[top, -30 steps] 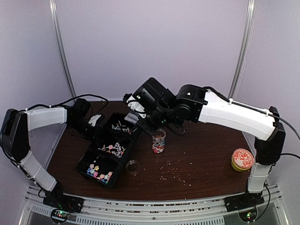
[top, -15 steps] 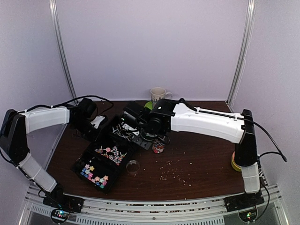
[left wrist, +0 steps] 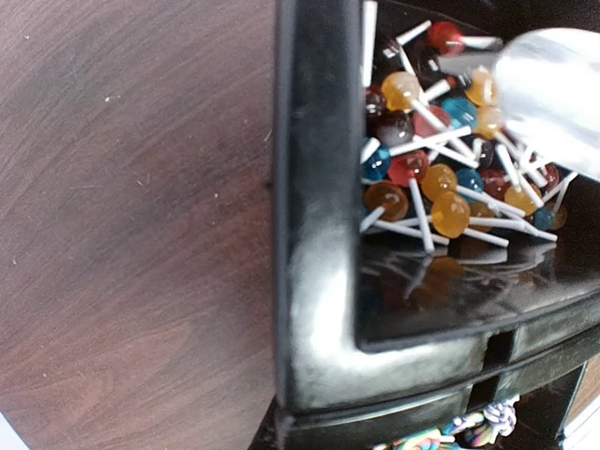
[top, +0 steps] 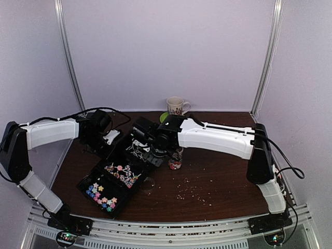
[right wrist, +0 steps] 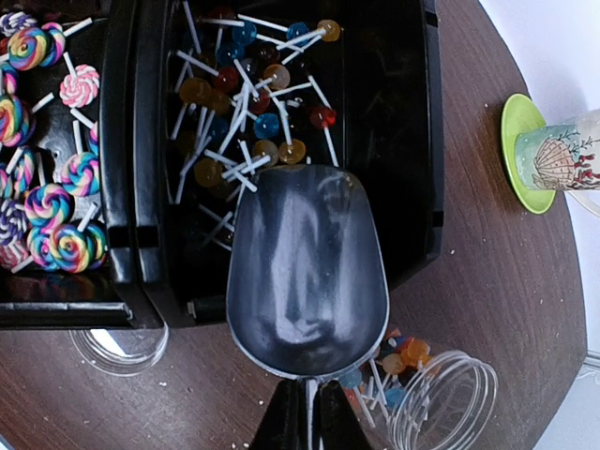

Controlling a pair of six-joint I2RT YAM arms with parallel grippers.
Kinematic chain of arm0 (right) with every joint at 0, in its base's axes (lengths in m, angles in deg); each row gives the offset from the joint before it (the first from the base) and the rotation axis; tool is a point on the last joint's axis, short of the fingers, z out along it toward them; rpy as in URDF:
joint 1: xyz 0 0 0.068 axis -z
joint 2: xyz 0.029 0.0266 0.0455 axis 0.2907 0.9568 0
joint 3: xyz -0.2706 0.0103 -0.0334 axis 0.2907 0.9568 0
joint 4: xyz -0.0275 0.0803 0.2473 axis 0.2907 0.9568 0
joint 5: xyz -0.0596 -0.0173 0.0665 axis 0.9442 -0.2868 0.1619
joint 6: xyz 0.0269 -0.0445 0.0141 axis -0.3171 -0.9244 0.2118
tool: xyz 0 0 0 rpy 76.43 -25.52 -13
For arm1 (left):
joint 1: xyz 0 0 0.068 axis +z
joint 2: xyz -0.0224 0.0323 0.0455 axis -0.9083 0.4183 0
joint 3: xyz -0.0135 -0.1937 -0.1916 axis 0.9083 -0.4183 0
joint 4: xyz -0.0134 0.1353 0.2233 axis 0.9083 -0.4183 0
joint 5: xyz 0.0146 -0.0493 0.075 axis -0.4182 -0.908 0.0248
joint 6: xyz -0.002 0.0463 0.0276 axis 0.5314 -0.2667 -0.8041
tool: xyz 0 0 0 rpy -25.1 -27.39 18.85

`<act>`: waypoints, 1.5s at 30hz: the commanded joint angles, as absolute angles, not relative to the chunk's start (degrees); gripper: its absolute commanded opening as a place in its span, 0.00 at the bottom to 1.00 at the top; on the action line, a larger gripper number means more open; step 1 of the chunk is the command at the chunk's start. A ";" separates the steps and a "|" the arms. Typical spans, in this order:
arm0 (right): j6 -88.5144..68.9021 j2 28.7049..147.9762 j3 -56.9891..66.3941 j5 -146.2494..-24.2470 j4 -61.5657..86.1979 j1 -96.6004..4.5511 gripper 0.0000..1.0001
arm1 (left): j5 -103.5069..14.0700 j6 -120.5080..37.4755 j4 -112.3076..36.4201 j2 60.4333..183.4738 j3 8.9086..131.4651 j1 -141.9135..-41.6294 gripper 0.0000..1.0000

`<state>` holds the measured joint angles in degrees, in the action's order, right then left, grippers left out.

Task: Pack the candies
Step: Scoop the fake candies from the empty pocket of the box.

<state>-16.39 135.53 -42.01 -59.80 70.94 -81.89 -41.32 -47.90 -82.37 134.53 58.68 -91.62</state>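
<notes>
Right wrist view: right gripper [right wrist: 307, 417] is clamped on the handle of a grey metal scoop [right wrist: 307, 272] over the black plastic compartment tray [right wrist: 417, 187]. The candies [right wrist: 246, 103], coloured balls on white sticks, lie at twelve o'clock, and a clear plastic jar [right wrist: 445, 403] at five. Left gripper [top: 107, 137] sits at the tray's ten o'clock edge; its grip cannot be made out.

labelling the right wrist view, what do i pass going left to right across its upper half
swirl lollipops → round lollipops → mug
</notes>
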 commanded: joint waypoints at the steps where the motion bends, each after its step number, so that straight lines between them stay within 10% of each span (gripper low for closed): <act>1: -17.26 139.15 -44.14 -62.26 69.39 -81.20 0.00 | -44.96 -47.56 -77.97 130.58 62.05 -91.77 0.00; 45: -17.50 113.42 3.77 -64.22 2.50 -80.31 0.00 | -43.64 -44.92 -77.45 130.66 61.58 -88.18 0.00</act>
